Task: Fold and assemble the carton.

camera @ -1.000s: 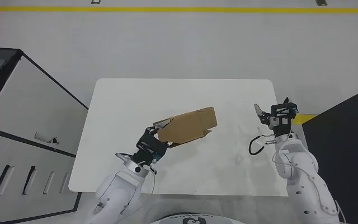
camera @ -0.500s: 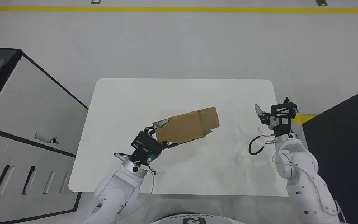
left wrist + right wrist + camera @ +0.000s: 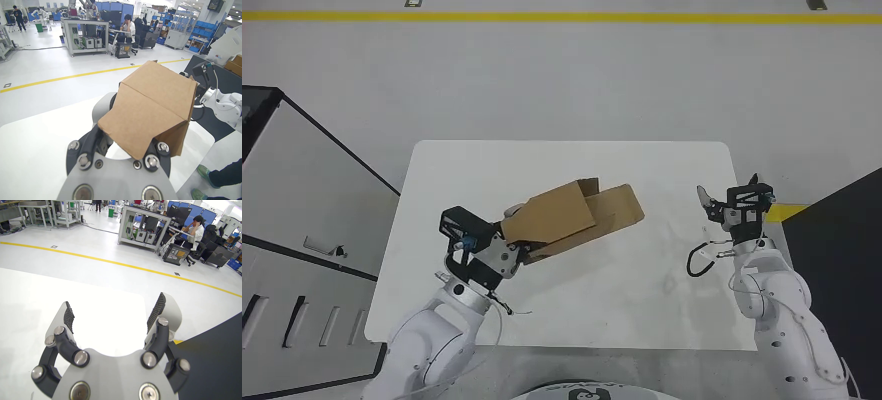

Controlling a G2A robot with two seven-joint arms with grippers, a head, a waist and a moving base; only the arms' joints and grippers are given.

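Carton (image 3: 572, 215) clamped by one flap between left fingers (image 3: 102, 109), liable to slip under its overhang; right fingers (image 3: 170, 308) wide, empty.

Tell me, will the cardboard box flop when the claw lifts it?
Probably light: the left claw alone holds the carton by one end. Panels look stiff, but it likely bends at its creases; its open flaps could swing.

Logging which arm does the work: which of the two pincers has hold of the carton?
The left pincer: it is shut on an edge of the carton. The right pincer is open and empty, apart from it.
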